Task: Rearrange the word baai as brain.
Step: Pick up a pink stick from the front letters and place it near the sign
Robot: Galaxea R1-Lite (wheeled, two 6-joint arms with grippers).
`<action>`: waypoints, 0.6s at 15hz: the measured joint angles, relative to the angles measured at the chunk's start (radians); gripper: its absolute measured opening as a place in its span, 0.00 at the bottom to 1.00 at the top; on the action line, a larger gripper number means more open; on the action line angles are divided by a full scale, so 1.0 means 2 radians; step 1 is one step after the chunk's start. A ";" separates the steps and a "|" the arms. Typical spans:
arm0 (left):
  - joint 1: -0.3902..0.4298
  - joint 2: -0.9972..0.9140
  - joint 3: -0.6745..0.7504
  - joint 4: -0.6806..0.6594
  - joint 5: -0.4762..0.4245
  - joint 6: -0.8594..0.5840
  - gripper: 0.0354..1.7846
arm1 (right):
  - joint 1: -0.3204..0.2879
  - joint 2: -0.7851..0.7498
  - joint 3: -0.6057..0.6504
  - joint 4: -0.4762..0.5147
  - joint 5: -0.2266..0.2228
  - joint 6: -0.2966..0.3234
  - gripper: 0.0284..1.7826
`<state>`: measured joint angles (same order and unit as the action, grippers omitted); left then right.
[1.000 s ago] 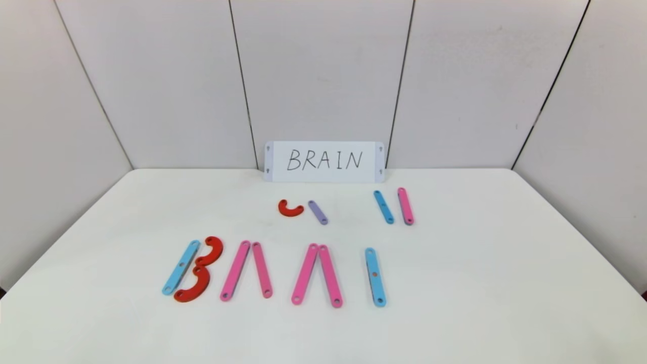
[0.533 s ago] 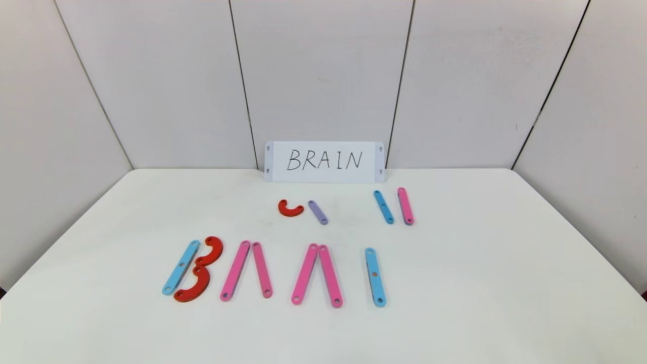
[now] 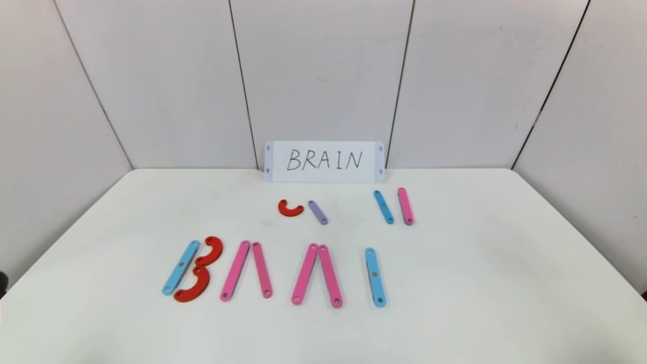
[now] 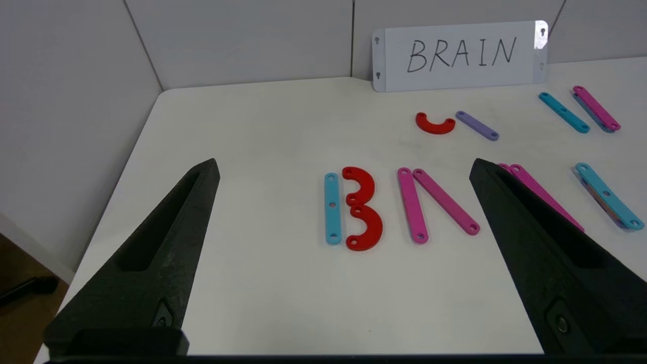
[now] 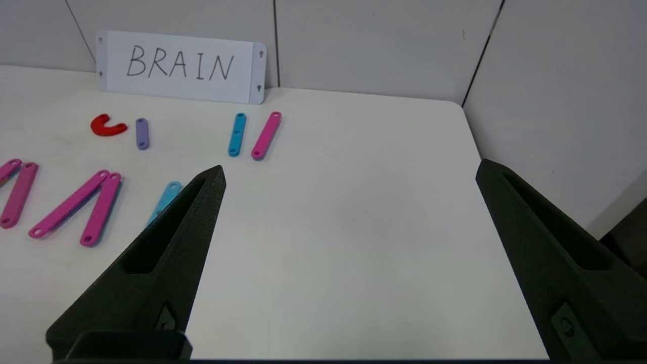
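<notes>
The word lies in a row near the table's front. Its B is a light-blue strip (image 3: 180, 267) with two red arcs (image 3: 211, 251). Two pairs of pink strips, one (image 3: 235, 270) and the other (image 3: 305, 273), each lean together as an A. A light-blue strip (image 3: 375, 276) stands as the I. Of my grippers, only the left one's tip shows in the head view. My left gripper (image 4: 343, 163) is open and empty, above the table on the near side of the B (image 4: 354, 207). My right gripper (image 5: 350, 165) is open and empty over bare table to the right of the word.
Spare pieces lie behind the word: a red arc (image 3: 290, 208), a short purple strip (image 3: 318, 212), a light-blue strip (image 3: 383, 207) and a pink strip (image 3: 405, 206). The white BRAIN card (image 3: 324, 162) leans on the back wall. The white table (image 3: 480, 263) is walled on three sides.
The pieces on the table have not moved. The tip of my left gripper has come into view at the left edge of the head view.
</notes>
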<state>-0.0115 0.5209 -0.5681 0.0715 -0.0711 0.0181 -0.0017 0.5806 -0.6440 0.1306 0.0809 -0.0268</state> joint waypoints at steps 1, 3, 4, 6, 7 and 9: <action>0.000 0.033 -0.029 0.004 -0.011 0.001 0.98 | 0.001 0.036 -0.026 0.001 0.001 0.003 0.97; -0.001 0.094 -0.076 0.020 -0.025 0.002 0.97 | 0.012 0.106 -0.079 0.002 0.003 0.012 0.97; -0.001 0.125 -0.096 0.028 -0.030 0.002 0.98 | 0.023 0.140 -0.100 0.004 0.004 0.014 0.97; -0.001 0.181 -0.126 0.035 -0.040 0.003 0.97 | 0.048 0.199 -0.129 0.004 0.004 0.017 0.97; -0.002 0.209 -0.137 0.035 -0.045 0.004 0.97 | 0.058 0.230 -0.142 0.005 0.004 0.018 0.97; -0.005 0.265 -0.158 0.037 -0.049 0.006 0.97 | 0.071 0.286 -0.166 0.005 0.005 0.020 0.97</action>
<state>-0.0211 1.0511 -0.8843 0.1447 -0.1687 0.0294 0.1394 1.1517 -0.9766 0.1398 0.0917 0.0130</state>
